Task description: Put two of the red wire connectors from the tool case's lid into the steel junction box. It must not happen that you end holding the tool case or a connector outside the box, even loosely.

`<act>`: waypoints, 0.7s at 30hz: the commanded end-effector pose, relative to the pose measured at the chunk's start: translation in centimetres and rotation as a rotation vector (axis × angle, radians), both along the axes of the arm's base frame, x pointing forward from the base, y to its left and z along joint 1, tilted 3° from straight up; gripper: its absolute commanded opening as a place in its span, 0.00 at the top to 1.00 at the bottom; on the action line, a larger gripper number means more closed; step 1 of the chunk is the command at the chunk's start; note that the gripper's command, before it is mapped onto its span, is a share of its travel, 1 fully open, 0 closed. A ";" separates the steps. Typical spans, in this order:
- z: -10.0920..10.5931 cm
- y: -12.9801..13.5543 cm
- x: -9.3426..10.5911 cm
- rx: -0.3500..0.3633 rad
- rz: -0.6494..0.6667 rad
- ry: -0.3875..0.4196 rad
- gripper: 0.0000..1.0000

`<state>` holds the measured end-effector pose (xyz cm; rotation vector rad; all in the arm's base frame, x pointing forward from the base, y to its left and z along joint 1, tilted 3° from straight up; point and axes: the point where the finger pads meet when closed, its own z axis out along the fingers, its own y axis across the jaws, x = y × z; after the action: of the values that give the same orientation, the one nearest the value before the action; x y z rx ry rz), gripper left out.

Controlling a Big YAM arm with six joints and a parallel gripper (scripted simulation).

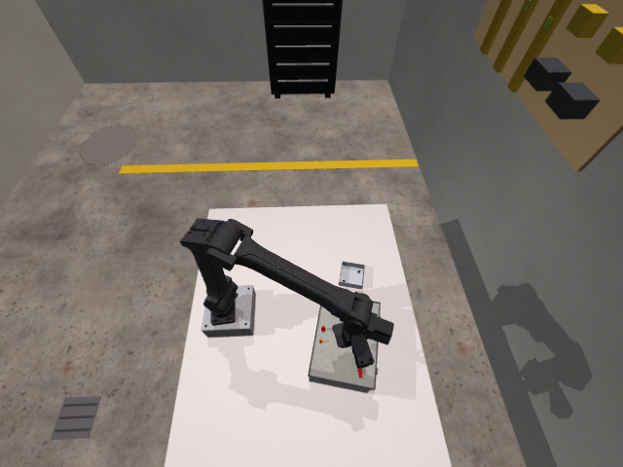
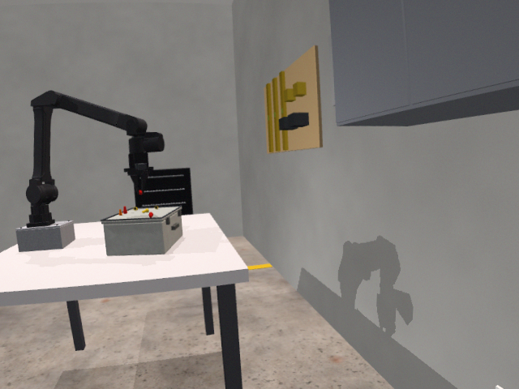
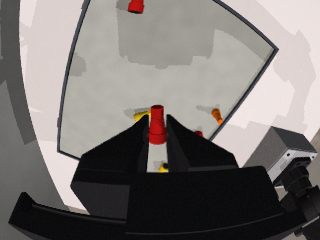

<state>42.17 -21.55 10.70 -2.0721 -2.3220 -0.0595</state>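
Note:
My gripper (image 1: 360, 369) (image 2: 140, 188) (image 3: 157, 121) is shut on a red wire connector (image 1: 360, 373) (image 2: 140, 192) (image 3: 156, 119) and holds it well above the tool case's grey lid (image 1: 327, 367) (image 2: 169, 209) (image 3: 134, 74), over its near end. Another red connector (image 3: 138, 0) (image 2: 151, 214) lies on the lid ahead of the fingers. A third red one (image 1: 322, 328) lies near the lid's left edge, beside an orange one (image 1: 320, 341) (image 3: 218, 115). The steel junction box (image 1: 351, 274) (image 3: 291, 152) sits on the table beyond the case, apart from my gripper.
The tool case (image 2: 134, 238) stands on a white table (image 1: 302, 427) (image 2: 126, 271). Yellow connectors (image 2: 145, 211) (image 3: 140, 118) also lie on the lid. The arm's base block (image 1: 243, 311) (image 2: 44, 236) is at the table's left. A grey wall runs along the right.

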 end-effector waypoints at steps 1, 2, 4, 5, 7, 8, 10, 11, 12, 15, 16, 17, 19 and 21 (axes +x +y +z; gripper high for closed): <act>0.3 1.9 1.2 -0.003 -0.027 -0.011 0.90; 0.3 2.5 1.4 -0.003 -0.027 -0.013 0.90; 0.5 4.0 1.9 -0.004 -0.027 -0.017 0.90; 0.7 4.7 2.3 -0.005 -0.027 -0.022 0.90; 1.4 6.0 3.3 -0.010 -0.027 -0.038 0.90; 1.7 6.8 3.9 -0.012 -0.027 -0.045 0.90; 2.1 8.3 4.8 -0.014 -0.027 -0.055 0.90; 2.1 9.1 5.2 -0.013 -0.027 -0.055 0.90; 2.1 9.9 5.6 -0.012 -0.027 -0.053 0.90; 2.1 10.8 6.0 -0.010 -0.027 -0.051 0.90; 2.0 11.6 6.3 -0.009 -0.027 -0.049 0.90; 2.0 12.5 6.7 -0.008 -0.027 -0.047 0.90; 2.0 14.2 7.3 -0.006 -0.027 -0.042 0.90; 2.0 15.9 7.9 -0.004 -0.027 -0.037 0.90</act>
<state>47.35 -7.80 11.62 -2.0647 -2.3349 -0.0760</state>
